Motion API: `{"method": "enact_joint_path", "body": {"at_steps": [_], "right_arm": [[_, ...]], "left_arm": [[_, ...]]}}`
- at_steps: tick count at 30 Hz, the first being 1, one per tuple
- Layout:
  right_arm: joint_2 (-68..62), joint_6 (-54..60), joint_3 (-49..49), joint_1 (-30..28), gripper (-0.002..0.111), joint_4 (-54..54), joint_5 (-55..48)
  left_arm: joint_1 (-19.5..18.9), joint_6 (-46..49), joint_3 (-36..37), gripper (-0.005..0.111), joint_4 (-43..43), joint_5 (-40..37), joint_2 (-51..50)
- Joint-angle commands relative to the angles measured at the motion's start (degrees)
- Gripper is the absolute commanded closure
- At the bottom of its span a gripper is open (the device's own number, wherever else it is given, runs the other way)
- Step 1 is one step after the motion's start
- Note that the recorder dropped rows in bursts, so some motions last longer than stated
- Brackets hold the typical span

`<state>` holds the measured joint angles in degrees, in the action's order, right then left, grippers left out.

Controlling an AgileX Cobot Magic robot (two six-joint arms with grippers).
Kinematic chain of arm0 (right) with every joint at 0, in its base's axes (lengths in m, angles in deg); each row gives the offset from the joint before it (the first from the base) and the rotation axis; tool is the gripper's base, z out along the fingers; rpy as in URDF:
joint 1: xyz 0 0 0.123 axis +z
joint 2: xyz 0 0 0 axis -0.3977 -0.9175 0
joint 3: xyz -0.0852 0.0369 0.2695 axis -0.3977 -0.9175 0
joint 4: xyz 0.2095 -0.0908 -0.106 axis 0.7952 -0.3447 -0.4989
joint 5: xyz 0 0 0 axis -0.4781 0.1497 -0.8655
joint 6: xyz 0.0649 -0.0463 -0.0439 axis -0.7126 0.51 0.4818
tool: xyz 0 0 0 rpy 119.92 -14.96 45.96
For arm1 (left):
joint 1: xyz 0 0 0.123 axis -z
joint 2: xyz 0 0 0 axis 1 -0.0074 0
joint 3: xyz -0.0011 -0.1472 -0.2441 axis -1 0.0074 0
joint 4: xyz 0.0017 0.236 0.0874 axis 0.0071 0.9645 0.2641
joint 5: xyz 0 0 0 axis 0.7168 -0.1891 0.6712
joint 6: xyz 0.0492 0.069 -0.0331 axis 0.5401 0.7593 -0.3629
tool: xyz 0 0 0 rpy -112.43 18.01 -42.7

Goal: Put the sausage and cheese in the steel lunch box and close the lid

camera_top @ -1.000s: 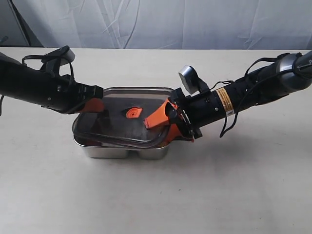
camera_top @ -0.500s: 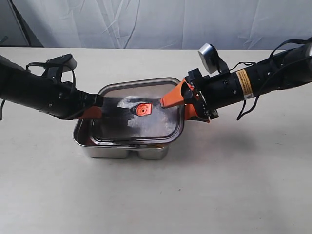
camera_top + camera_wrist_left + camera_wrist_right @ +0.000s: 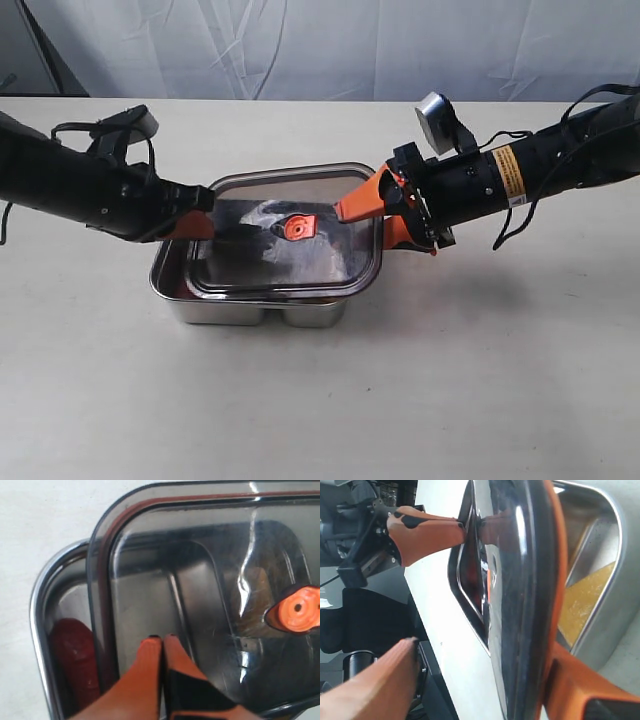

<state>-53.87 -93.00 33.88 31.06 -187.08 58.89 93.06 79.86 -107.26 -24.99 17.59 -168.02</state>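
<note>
The steel lunch box [image 3: 228, 310] stands mid-table with the dark lid [image 3: 265, 262] lying askew on it, its orange valve tab [image 3: 297, 227] facing up. My left gripper [image 3: 203, 225] is shut, its tips [image 3: 161, 639] resting on the lid [image 3: 200, 555] near its left end. The red sausage [image 3: 75, 662] lies in the box beside the lid's edge. My right gripper [image 3: 366, 226] is open and straddles the lid's right edge [image 3: 530, 580]: one finger [image 3: 570, 680] is against the lid, the other [image 3: 375, 680] well apart. The yellow cheese [image 3: 584, 605] lies in the box under the lid.
The box's rim [image 3: 40, 595] shows past the lid's left end. The pale tabletop [image 3: 420, 400] surrounds the box, with a white cloth backdrop [image 3: 330, 50] behind. Both black arms reach in from the sides.
My right gripper has moved up and to the right with the lid's right end. The lid, earlier tilted over the box's front, now sits further right, its right end raised. The left gripper has hardly moved.
</note>
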Motion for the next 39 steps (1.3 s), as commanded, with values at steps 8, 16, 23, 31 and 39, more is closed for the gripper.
{"method": "enact_joint_path", "body": {"at_steps": [8,16,23,31,39], "right_arm": [[0.63,-2.15,-0.20,-0.16,0.045,0.16,-0.76],[0.63,-2.15,-0.20,-0.16,0.045,0.16,-1.56],[0.51,-2.15,-0.20,-0.16,0.089,0.16,-2.95],[0.51,-1.89,-0.20,-0.27,0.108,0.16,-5.94],[0.51,-1.89,-0.20,-2.61,0.109,0.55,0.42]], "left_arm": [[0.12,0.32,-1.11,0.107,-1.11,-2.40,7.82],[0.12,0.32,-1.11,0.107,-1.02,-4.81,8.57],[0.12,0.32,-1.11,0.107,-1.02,-5.85,8.57],[0.12,0.32,-1.11,0.107,-0.58,-7.19,8.57],[0.12,0.32,-1.11,0.107,-0.21,-7.22,8.66]]}}
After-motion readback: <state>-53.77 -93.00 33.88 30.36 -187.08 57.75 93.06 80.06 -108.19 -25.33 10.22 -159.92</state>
